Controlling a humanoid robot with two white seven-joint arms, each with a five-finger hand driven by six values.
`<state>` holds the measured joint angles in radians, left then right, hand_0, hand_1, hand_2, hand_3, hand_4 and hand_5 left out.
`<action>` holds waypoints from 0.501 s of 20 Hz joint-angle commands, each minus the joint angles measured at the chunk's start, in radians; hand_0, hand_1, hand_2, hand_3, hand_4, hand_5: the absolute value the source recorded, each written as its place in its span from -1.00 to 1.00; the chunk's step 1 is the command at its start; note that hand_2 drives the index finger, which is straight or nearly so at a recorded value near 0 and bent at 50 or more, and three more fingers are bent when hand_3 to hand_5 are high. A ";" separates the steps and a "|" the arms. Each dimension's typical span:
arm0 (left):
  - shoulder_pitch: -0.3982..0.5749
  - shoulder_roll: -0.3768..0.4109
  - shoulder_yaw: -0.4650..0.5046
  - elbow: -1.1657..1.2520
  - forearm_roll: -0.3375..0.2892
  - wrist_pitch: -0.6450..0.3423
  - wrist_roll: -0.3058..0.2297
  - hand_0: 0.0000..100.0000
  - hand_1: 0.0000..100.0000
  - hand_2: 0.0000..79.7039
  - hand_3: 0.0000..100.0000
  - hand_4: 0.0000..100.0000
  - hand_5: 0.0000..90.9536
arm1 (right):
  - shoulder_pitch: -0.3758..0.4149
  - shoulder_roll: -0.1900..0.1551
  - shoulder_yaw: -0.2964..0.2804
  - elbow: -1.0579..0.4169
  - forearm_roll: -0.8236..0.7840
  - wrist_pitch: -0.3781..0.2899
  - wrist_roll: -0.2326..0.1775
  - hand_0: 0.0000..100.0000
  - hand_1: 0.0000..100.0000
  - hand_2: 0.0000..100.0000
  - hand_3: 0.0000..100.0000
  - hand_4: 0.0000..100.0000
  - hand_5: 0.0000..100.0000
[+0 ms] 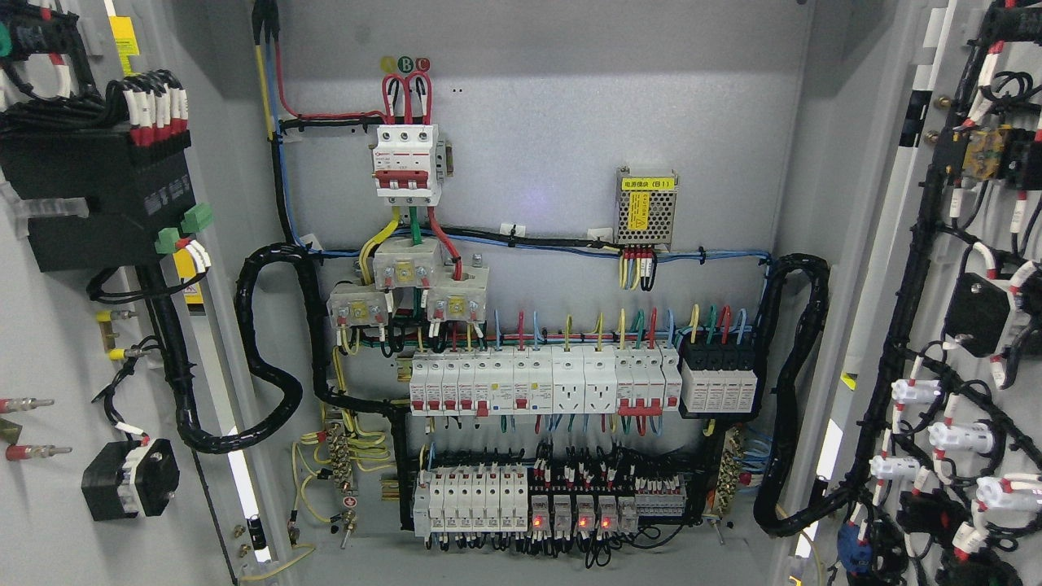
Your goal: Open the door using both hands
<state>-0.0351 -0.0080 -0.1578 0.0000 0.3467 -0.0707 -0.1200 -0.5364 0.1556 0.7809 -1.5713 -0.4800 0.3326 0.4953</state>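
Since both door leaves are already swung wide, the opening part looks pretty much done to me. Left door [49, 342] sits at the picture's left edge with its inner face toward the camera, right door [977, 325] is the same deal on the far right, and the cabinet interior [553, 203] is fully exposed between them.

Neither robot hand is in the shot, so I can't tell whether the fingers are spread, curled, or holding anything.

Handling-wise, these look like painted sheet-steel panels: stiff, smooth, a bit slippery on the flat faces. They're loaded with gear too. Left one carries a black module [98, 195] and a selector switch body [130, 478]; right one has a bunch of white pushbutton backs [961, 439] and wiring looms. So I'd guess they're heavier than bare doors and swing with some inertia. The black conduit loops [260, 350] running from cabinet to door will probably tug back near full swing.

If they need moving further, I'd grab the bare outer edge, never the wiring or terminals. Where the outside handles are, I honestly can't see from here.
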 commanded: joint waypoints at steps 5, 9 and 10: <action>0.001 -0.024 0.000 -0.029 0.000 0.000 -0.003 -0.76 0.11 -1.00 -1.00 -1.00 -1.00 | -0.017 0.002 0.070 -0.016 -0.002 -0.003 -0.012 -1.00 0.00 -0.92 -1.00 -1.00 -1.00; 0.001 -0.024 0.000 -0.031 0.000 0.000 -0.003 -0.76 0.11 -1.00 -1.00 -1.00 -1.00 | -0.028 0.002 0.089 -0.015 -0.002 -0.003 -0.014 -1.00 0.00 -0.92 -1.00 -1.00 -1.00; 0.001 -0.024 0.000 -0.031 0.000 0.000 -0.003 -0.76 0.11 -1.00 -1.00 -1.00 -1.00 | -0.039 0.002 0.092 -0.015 -0.002 -0.003 -0.014 -1.00 0.00 -0.92 -1.00 -1.00 -1.00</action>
<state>-0.0125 -0.0032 -0.1579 0.0001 0.3468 -0.0708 -0.1229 -0.5553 0.1569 0.8252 -1.5803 -0.4814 0.3295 0.4824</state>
